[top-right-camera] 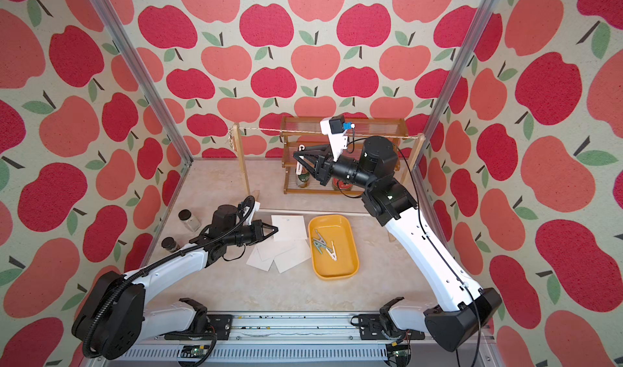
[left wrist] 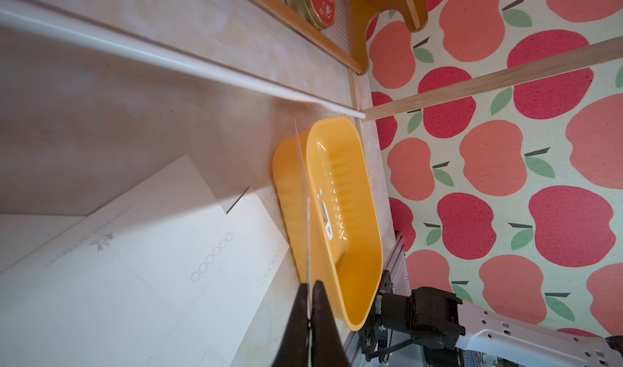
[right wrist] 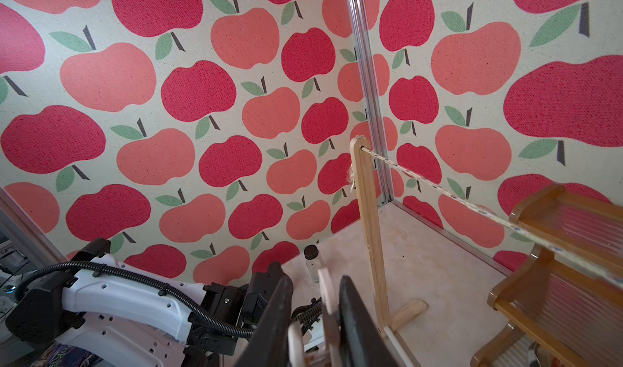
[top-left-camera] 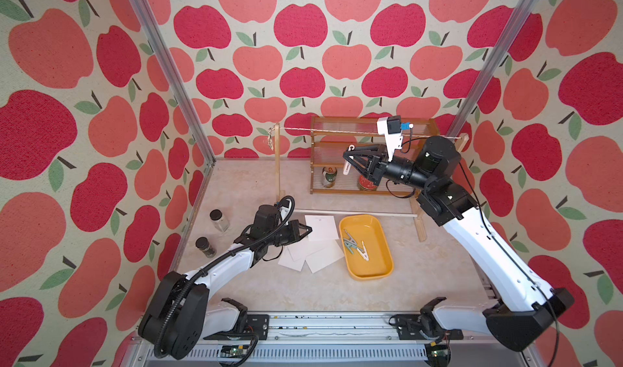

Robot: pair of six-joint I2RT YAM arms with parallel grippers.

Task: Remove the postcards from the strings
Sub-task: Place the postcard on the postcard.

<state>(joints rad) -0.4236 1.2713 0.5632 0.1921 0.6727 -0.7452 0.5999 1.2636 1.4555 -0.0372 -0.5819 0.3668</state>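
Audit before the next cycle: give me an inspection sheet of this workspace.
Surface: beige tabletop, no spills seen.
Job's things: string bare; three postcards on the tabletop, fourth postcard held.
Clutter: yellow tray with clothespins; two jars; wooden shelf.
End effectors: left end effector shut on fourth postcard; right end effector shut on white clothespin.
Cables: black hose along left arm.
Surroundings: apple-print walls.
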